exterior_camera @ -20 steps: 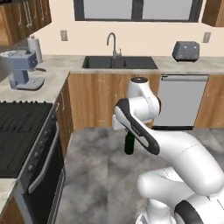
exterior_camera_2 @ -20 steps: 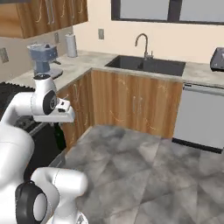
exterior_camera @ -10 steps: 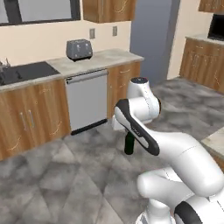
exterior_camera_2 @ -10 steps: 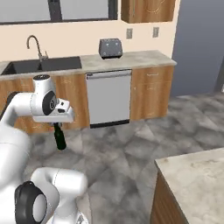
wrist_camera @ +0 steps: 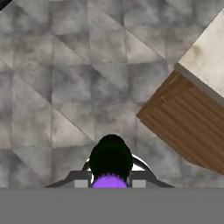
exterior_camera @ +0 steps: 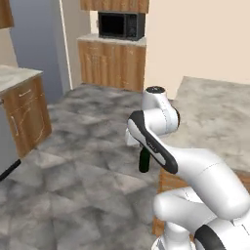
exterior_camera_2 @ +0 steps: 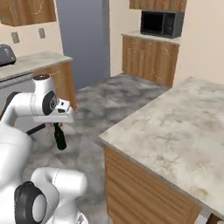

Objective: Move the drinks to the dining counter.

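bottle [wrist_camera: 111,158] hangs clamped by its purple-capped neck between the fingers [wrist_camera: 80,183].

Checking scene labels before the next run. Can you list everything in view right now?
bottle: one, dark green-black with purple cap, hanging upright from the gripper above the floor
dining counter: one, beige veined marble top on a wooden base, right of the arm
microwave: one, black, on the far counter
far cabinets: one run, wood, under the microwave
fridge: one, tall, grey-blue, by the far cabinets
toaster: one, grey, on the left counter
floor: grey stone tiles
gripper: one, shut on the bottle's neck
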